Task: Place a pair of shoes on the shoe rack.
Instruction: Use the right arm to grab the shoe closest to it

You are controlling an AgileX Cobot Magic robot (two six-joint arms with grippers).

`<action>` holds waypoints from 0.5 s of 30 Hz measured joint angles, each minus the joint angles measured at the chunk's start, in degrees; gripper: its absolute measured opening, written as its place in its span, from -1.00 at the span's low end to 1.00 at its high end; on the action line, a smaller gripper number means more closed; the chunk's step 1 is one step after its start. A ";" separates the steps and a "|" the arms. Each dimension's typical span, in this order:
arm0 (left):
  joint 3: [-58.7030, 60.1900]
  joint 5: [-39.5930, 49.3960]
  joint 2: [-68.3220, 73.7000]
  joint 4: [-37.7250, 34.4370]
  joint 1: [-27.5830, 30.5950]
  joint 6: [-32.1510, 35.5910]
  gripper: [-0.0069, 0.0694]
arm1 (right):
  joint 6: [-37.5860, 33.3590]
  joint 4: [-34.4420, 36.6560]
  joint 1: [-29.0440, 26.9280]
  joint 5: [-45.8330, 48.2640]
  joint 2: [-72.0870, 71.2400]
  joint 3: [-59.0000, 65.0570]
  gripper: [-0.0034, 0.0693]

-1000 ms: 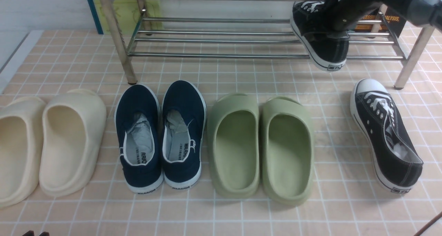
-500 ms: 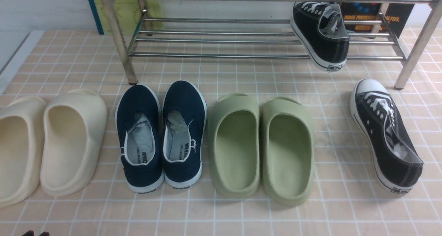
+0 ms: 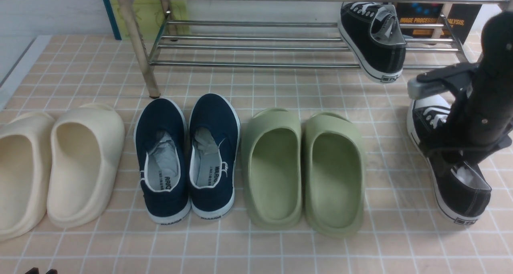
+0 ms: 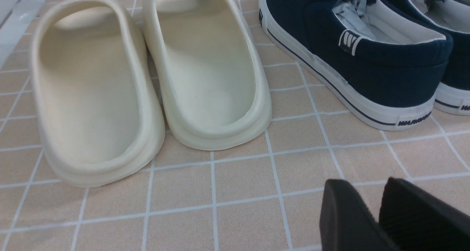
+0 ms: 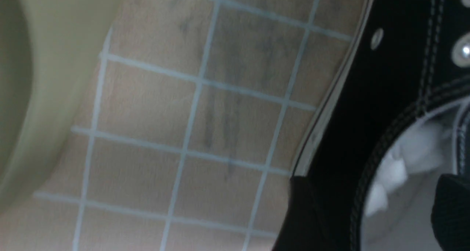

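Note:
One black sneaker [image 3: 372,41] of the pair of shoes lies tilted on the lower bars of the chrome shoe rack [image 3: 248,64], at its right end. The other black sneaker [image 3: 461,193] lies on the tiled floor at the right. My right gripper [image 3: 457,157] is down on it and open. In the right wrist view the right gripper [image 5: 378,214] straddles the side wall of this sneaker [image 5: 367,96], one finger outside and one inside the opening. My left gripper [image 4: 365,186] hovers low over bare tiles, its fingers slightly apart with nothing between them.
On the floor in a row stand cream slippers [image 3: 60,165], navy slip-ons [image 3: 186,153] and green slippers [image 3: 304,169]. A rack leg [image 3: 138,45] stands behind the navy pair. Books lean behind the rack. A green slipper [image 5: 36,96] lies close to the right gripper.
The right arm left the sneaker on the rack, went out of view, then came down over the sneaker on the floor. That rack sneaker stays put.

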 joint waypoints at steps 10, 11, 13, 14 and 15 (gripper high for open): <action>0.00 0.00 0.00 0.09 0.00 0.00 -0.30 | 3.40 -2.29 -0.08 -14.05 4.40 6.59 -0.35; 0.00 0.00 0.00 0.09 0.00 0.00 -0.29 | 3.40 -2.19 -0.08 -13.88 4.31 6.49 -0.43; 0.00 0.00 0.00 0.11 0.00 0.00 -0.29 | 3.40 -1.81 -0.08 -12.93 3.75 6.24 -0.70; 0.00 0.00 0.00 0.11 0.00 0.00 -0.29 | 3.46 -1.84 -0.08 -11.93 3.37 5.99 -0.80; 0.00 0.00 0.00 0.11 0.00 0.00 -0.29 | 3.50 -1.84 -0.08 -11.71 3.25 5.95 -0.82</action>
